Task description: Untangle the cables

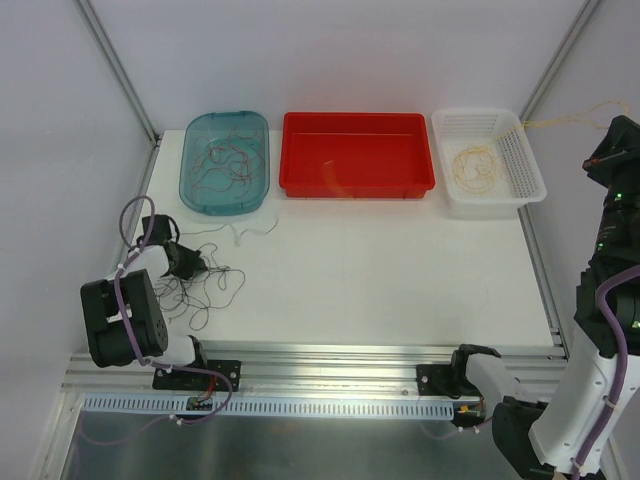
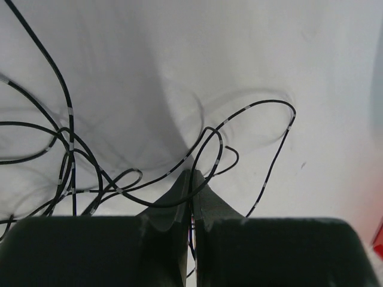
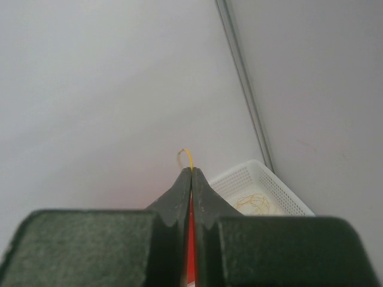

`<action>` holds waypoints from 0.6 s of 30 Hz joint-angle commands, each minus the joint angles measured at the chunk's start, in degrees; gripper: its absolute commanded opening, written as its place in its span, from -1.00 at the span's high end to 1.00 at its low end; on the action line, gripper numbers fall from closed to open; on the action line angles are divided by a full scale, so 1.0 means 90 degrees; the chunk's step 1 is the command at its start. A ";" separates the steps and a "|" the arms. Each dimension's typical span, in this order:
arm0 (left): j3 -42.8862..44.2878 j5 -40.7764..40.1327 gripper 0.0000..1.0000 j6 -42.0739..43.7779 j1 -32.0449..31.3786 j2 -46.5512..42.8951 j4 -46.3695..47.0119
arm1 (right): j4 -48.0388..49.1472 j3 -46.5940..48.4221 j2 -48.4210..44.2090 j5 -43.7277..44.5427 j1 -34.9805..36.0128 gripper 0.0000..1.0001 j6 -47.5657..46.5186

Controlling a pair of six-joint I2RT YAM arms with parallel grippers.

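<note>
Two claws, both pressed together. The left claw is low on the table, near its left edge. Its fingers meet at the tips, where a dark cable with pale bands crosses, and a bit of it shows in the slit between them, so it is pinched there. Around the tips more dark loops lie flat on the white surface, crossing one another to the left and arching off to the right. From above, this loose tangle spreads on the table in front of and beside the claw. A pale strand lies just beyond it.

The right claw is raised high at the right side, well above the table. Its fingers are closed on a yellow cable, and a small loop pokes out past the tips. In the top view the same cable runs as a thin line from the claw down toward the far right corner of the basket.

That white basket stands at the far right of the table and holds a yellow coil. Left of it is a red tray. Left again is a teal tub holding curly brown cables.
</note>
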 commanded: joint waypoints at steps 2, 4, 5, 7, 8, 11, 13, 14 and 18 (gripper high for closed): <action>-0.0107 -0.0457 1.00 -0.0028 0.0981 0.0166 -0.0535 | 0.0388 -0.0195 -0.0056 0.0406 -0.0057 0.99 -0.0109; -0.0058 -0.0350 1.00 -0.0018 0.1256 0.0166 -0.0554 | 0.0359 -0.0147 0.0002 0.0474 -0.0057 0.99 -0.0158; 0.0039 -0.0330 1.00 0.0001 0.1470 0.0176 -0.0574 | 0.0310 -0.0137 0.0022 0.0504 -0.0057 0.99 -0.0177; 0.0176 -0.0252 1.00 0.0079 0.1638 0.0234 -0.0632 | 0.0319 -0.0127 0.0022 0.0504 -0.0057 0.99 -0.0236; 0.0351 -0.0223 1.00 0.0224 0.1677 0.0263 -0.0662 | 0.0329 -0.0156 0.0002 0.0437 -0.0066 0.99 -0.0255; 0.0499 0.0089 1.00 0.0459 0.1668 0.0225 -0.0720 | 0.0271 -0.0331 0.0051 -0.0011 -0.0057 0.99 -0.0343; 0.0470 0.0313 1.00 0.0557 0.1561 0.0059 -0.0711 | 0.0154 -0.0478 0.0139 -0.0237 -0.0057 0.99 -0.0343; 0.0421 0.0373 1.00 0.0674 0.1463 -0.0028 -0.0711 | 0.0095 -0.0575 0.0168 -0.0354 -0.0057 0.99 -0.0343; 0.0362 0.0588 1.00 0.0919 0.0508 -0.0564 -0.0730 | 0.0455 -0.1530 0.0168 -0.0219 -0.0057 0.99 -0.0324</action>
